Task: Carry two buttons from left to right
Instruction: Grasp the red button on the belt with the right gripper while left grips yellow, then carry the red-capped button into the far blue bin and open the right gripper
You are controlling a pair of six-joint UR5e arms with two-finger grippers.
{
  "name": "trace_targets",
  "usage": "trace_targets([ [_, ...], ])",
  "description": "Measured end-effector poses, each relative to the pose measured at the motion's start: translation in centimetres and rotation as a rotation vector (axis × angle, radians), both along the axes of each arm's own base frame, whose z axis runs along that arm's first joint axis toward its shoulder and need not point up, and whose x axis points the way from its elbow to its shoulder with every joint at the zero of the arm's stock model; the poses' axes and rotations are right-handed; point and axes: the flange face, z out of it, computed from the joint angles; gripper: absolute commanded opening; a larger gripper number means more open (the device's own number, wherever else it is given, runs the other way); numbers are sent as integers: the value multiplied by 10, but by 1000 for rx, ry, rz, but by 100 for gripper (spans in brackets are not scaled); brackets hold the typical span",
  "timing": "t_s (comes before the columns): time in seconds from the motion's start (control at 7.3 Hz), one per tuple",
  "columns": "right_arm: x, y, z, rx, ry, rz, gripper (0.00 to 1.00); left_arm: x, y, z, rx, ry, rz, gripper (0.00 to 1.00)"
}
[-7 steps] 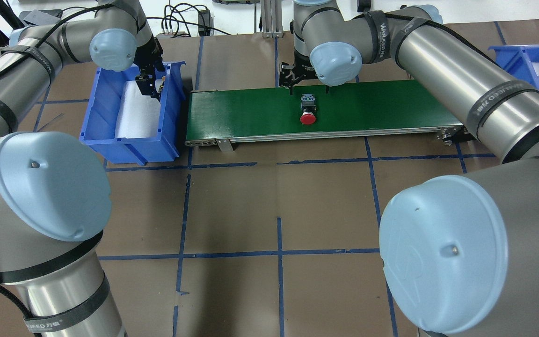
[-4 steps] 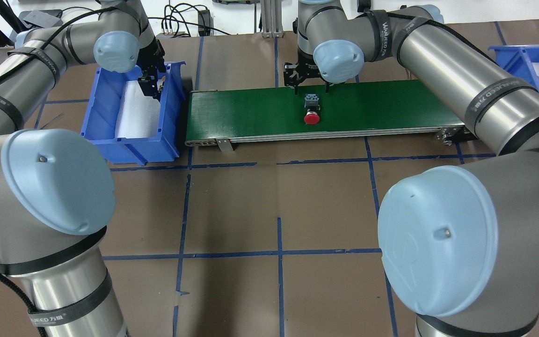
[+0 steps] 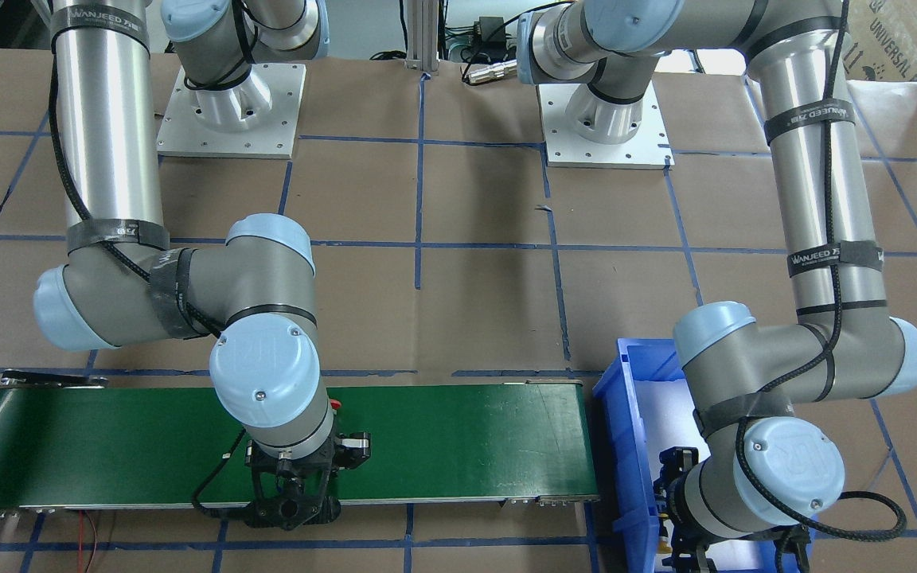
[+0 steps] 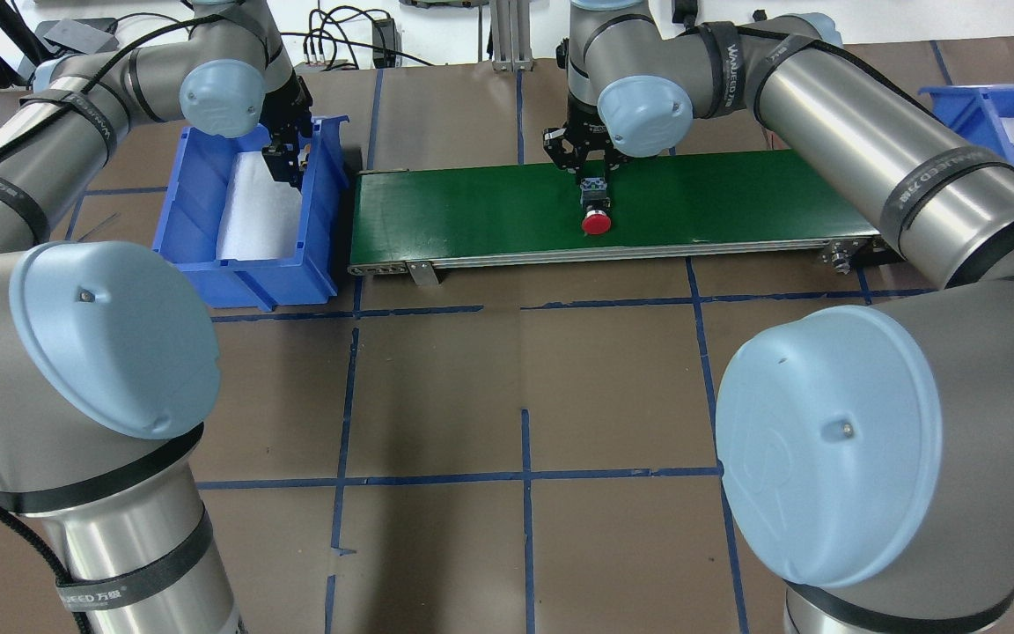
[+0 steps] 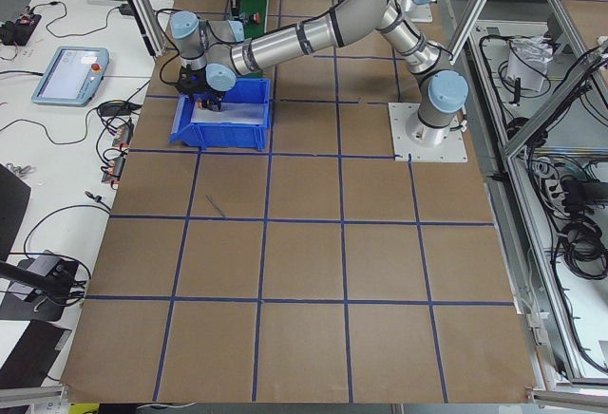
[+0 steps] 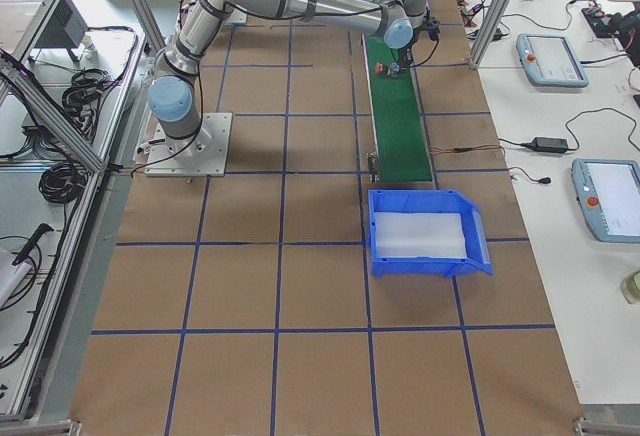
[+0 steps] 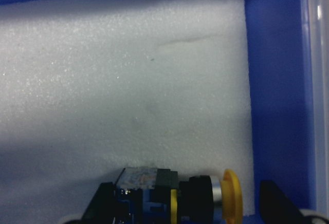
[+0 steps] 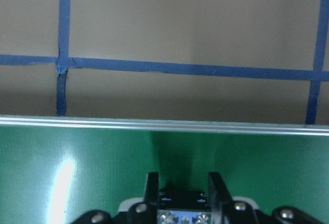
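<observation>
Pinching the red button (image 4: 595,221) on the belt (image 4: 472,211) at upper centre, the right gripper (image 4: 592,176) should probably lift next; the left gripper (image 4: 287,164), fingers (image 7: 105,201) wide, straddles the yellow button (image 7: 205,196).

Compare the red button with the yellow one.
The red button lies on the green belt; the yellow button lies on white foam in the blue bin. The right hand grips the red button; the left hand only straddles the yellow button. Both have black collars.
</observation>
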Motion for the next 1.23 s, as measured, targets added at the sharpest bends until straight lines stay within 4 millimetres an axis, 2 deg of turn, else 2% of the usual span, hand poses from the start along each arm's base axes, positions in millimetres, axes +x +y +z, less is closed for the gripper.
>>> trace_targets([
  [0.14, -21, -6, 9, -2, 7, 31, 5, -1, 1, -1, 3, 0, -1, 100],
  [0.27, -50, -12, 20, 6, 13, 63, 5, -2, 1, -3, 6, 3, -3, 100],
  [0.41, -92, -16, 36, 17, 19, 93, 5, -6, 2, -5, 9, 10, -6, 100],
  [0.68, -199, -12, 80, 36, 27, 191, 5, -10, 4, -7, 11, 16, -12, 100],
  [0.82, -252, -4, 99, 42, 39, 241, 5, -10, 4, -7, 12, 18, -12, 93],
  [0.96, -299, 6, 115, 52, 60, 272, 5, -11, 4, -6, 11, 22, -12, 81],
  [1.1, -343, 16, 127, 60, 81, 298, 5, -12, 4, -5, 10, 28, -12, 70],
  [1.23, -386, 28, 136, 67, 91, 322, 5, -11, 4, -4, 8, 44, -9, 63],
])
